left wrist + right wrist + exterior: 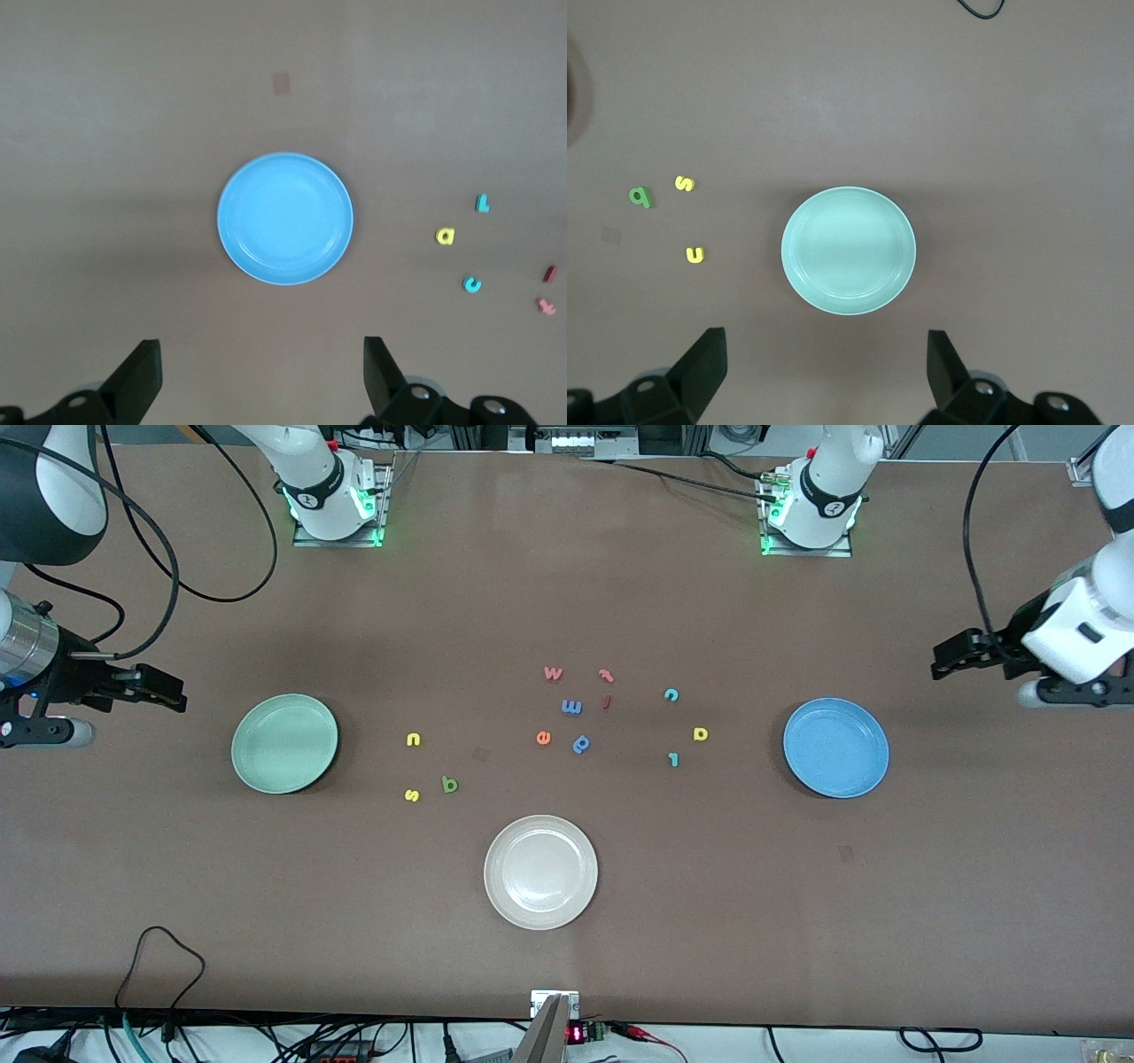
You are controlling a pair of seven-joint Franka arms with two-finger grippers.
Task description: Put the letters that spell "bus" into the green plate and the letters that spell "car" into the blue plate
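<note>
**Letters loose on the bench, both tools open**

Nearest the front camera sat the cream-white plate (540, 872), with nothing in it, on the brown bench (797, 921). Farther from the camera and toward the right arm's end lay the green plate (284, 743), also bare. Between those 2 plates were 3 letters: the yellow "s" (411, 795), the green "b" (449, 784) just beside it, and the yellow "u" (413, 740) farther from the camera than both.

Toward the left arm's end lay the blue plate (835, 747), bare as well. Near it were the teal "r" (672, 759), the yellow "a" (700, 734) and, farther from the camera, the teal "c" (671, 694).

Around the middle of the bench lay the orange "e" (543, 737), the blue "p" (581, 744), the blue "m" (571, 707), a pink "w" (553, 673) and 2 small red pieces (606, 676).

The right tool (173, 695) hung over the bench at the right arm's end, by the green plate, its jaws spread wide and holding nothing. The left tool (943, 660) hung over the left arm's end, by the blue plate, likewise wide open and holding nothing.
</note>
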